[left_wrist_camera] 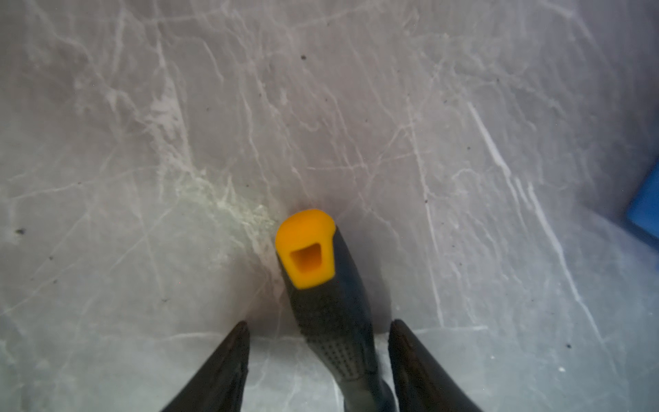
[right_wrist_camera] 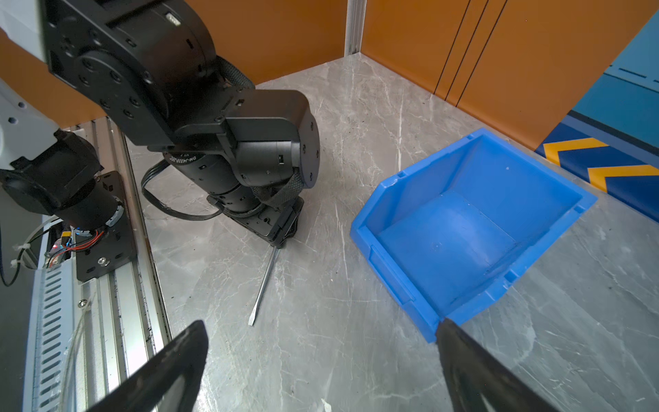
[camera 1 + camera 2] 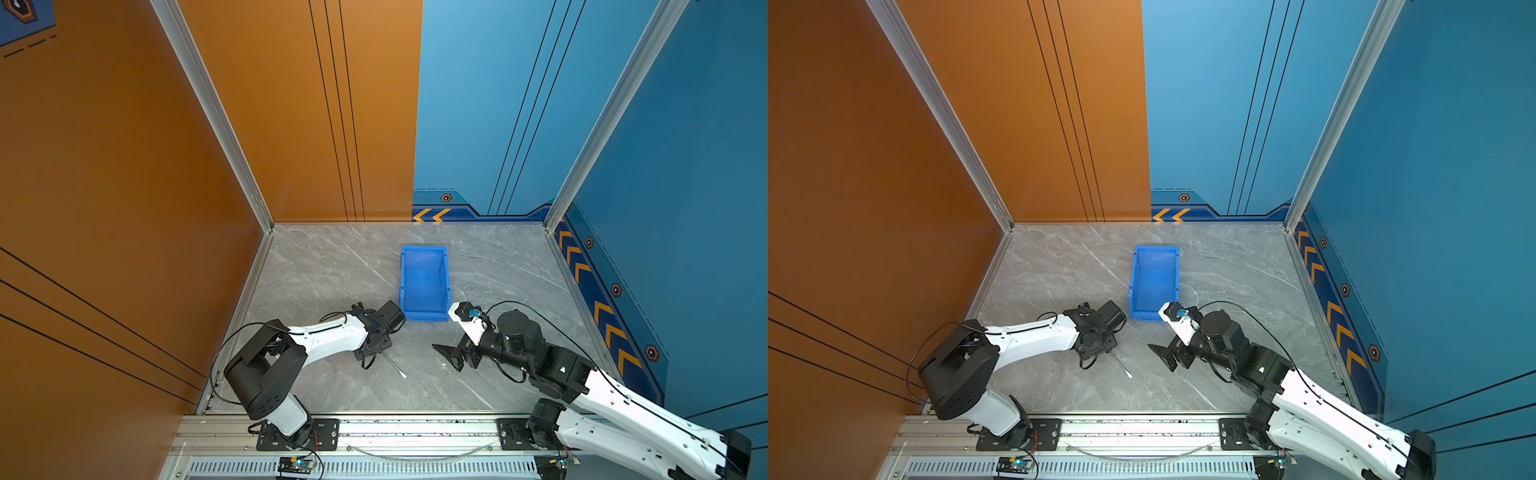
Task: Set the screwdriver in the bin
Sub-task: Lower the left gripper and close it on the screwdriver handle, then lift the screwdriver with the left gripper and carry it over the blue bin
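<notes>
1. Location: we find the screwdriver (image 2: 265,281) lying flat on the grey marble-patterned tabletop (image 3: 332,270). It is near the low front end of the bin (image 2: 388,274), off that end's left corner and not touching it. The bin is empty.
2. Left gripper (image 1: 319,323): the jaws stand apart, one on each side of the handle. A gap shows on at least one side, so we judge nothing is clamped yet.
3. Right gripper (image 2: 322,323): the jaws are spread wide and hold nothing. It hangs beside the bin's front right corner.
4. Handling: we judge the screwdriver light and fully rigid. The slim round shaft looks smooth and likely to roll or slip.
5. Grip point: we advise taking hold on the dimpled middle of the handle, across its width. The long shaft may tip downward if the grip is loose.
6. Materials:
   - The handle is black, matt and textured, with a smooth yellow-orange cap (image 1: 306,249) that has a square recess.
   - The shaft is bright metal with a flat blade tip.
   - The bin is glossy blue moulded plastic, rectangular, with a rimmed edge.
</notes>
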